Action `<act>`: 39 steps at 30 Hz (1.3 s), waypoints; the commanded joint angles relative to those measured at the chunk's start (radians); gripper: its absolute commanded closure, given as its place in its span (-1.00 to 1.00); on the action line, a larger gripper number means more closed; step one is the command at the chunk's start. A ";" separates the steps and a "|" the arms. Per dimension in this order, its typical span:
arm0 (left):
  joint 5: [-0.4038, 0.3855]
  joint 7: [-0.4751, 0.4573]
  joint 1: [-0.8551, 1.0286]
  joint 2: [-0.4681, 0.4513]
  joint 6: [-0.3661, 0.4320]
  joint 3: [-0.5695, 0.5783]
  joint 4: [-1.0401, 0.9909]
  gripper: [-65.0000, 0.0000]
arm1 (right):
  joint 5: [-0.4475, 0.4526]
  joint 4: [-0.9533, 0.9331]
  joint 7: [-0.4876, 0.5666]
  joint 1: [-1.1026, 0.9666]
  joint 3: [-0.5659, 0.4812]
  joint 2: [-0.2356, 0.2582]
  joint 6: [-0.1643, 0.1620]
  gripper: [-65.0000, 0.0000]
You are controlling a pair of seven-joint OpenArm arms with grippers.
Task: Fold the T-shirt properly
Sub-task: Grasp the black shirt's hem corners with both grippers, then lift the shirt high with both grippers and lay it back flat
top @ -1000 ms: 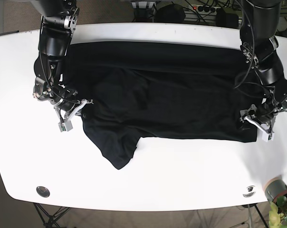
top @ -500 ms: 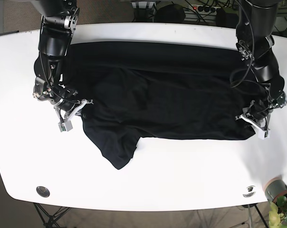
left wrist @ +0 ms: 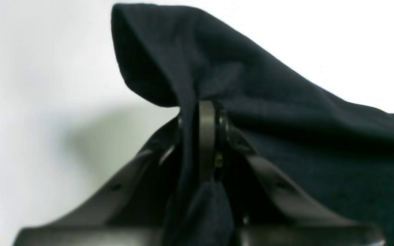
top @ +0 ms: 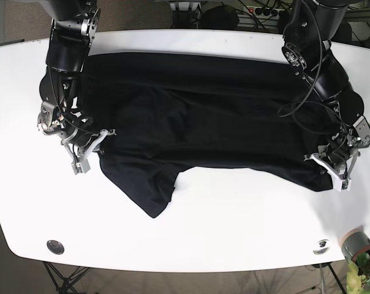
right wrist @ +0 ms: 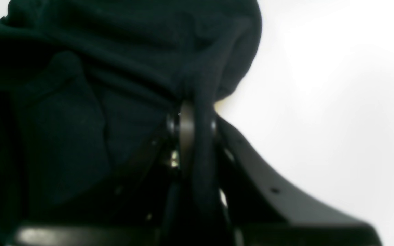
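The black T-shirt [top: 209, 116] is spread across the far half of the white tabletop [top: 234, 233], one sleeve trailing toward the near edge. The left tool [left wrist: 205, 112] is clamped tight on a bunched fold of it, and the right tool [right wrist: 190, 116] is likewise pinched shut on fabric. Both wrist views are blurred, and the cloth hides much of each tool's fingertips.

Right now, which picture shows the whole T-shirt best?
The base view: the black T-shirt lies spread across the white table, edges and sleeve visible. The left wrist view shows only a pinched fold, and the right wrist view another dark, blurry bunch.
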 commanded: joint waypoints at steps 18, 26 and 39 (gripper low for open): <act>-0.012 0.080 -0.385 0.029 0.072 0.193 0.312 1.00 | 0.014 0.022 -0.163 0.548 0.002 0.163 0.010 0.93; -0.014 0.075 -0.689 -0.031 0.072 0.240 0.182 1.00 | 0.026 0.028 -0.254 0.861 -0.136 0.226 0.010 0.93; -0.022 0.087 -0.549 -0.087 0.068 0.233 0.326 1.00 | 0.094 0.117 -0.361 0.783 -0.043 0.287 0.007 0.93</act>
